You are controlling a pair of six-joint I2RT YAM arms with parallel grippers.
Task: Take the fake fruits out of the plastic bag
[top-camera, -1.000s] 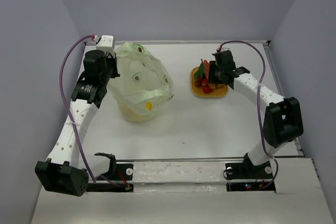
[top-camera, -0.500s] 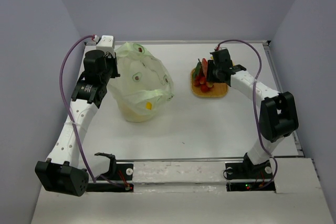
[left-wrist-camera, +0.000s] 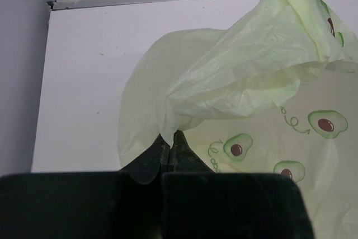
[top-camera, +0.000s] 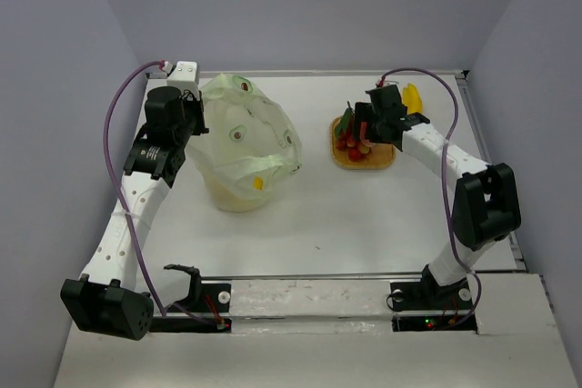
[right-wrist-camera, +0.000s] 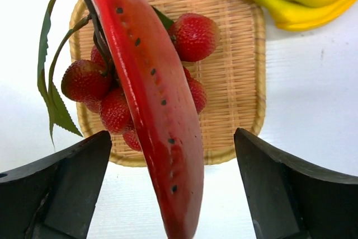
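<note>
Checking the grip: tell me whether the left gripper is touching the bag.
Touching. The left wrist view shows the left gripper shut, pinching a fold of the bag.

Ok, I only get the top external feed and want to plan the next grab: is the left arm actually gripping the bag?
Observer: Yes. The left wrist view shows the left gripper with its jaws shut on a fold of the plastic bag.
Operator: And the right one, over the tray?
Observer: The right gripper is open. A red watermelon slice lies across the berries, touching neither finger.
Operator: Is that yellow piece a single banana?
Observer: No. The right wrist view shows a bunch of bananas on the table, just off the woven tray.
</note>
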